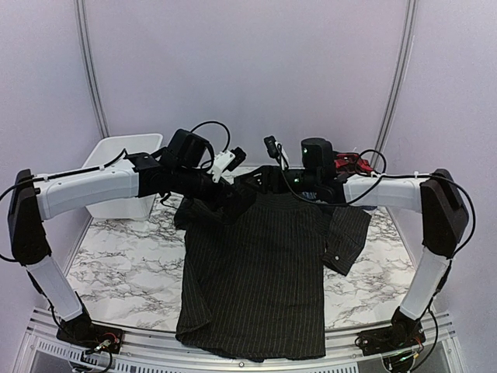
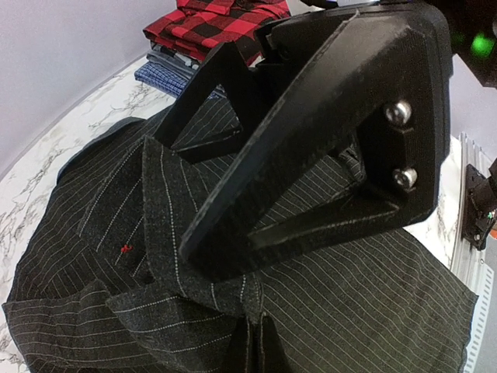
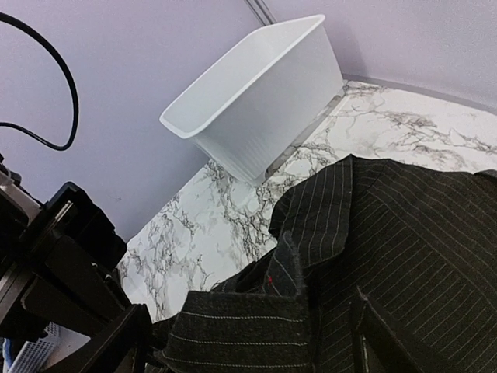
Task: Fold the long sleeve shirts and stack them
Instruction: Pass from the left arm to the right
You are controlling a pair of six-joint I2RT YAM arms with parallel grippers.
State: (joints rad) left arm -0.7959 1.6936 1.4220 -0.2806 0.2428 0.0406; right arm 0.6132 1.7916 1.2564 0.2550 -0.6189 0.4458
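The black pinstriped shirt [image 1: 256,272] lies spread on the marble table, its hem at the near edge. My left gripper [image 1: 235,198] is at the shirt's upper left, by the collar. In the left wrist view it [image 2: 233,281] is shut on a bunched fold of the black shirt [image 2: 365,311]. My right gripper [image 1: 281,181] is at the collar's far side. In the right wrist view it [image 3: 248,353] has its jaws apart, with a raised collar fold [image 3: 241,334] between them. The red plaid shirt [image 2: 217,19] tops a folded stack with the greyish [image 2: 167,56] and blue checked [image 2: 159,76] ones.
A white plastic bin [image 1: 124,167] stands at the back left; it also shows in the right wrist view [image 3: 256,101]. The folded stack [image 1: 351,165] is at the back right. Bare marble [image 1: 124,264] lies left and right of the shirt.
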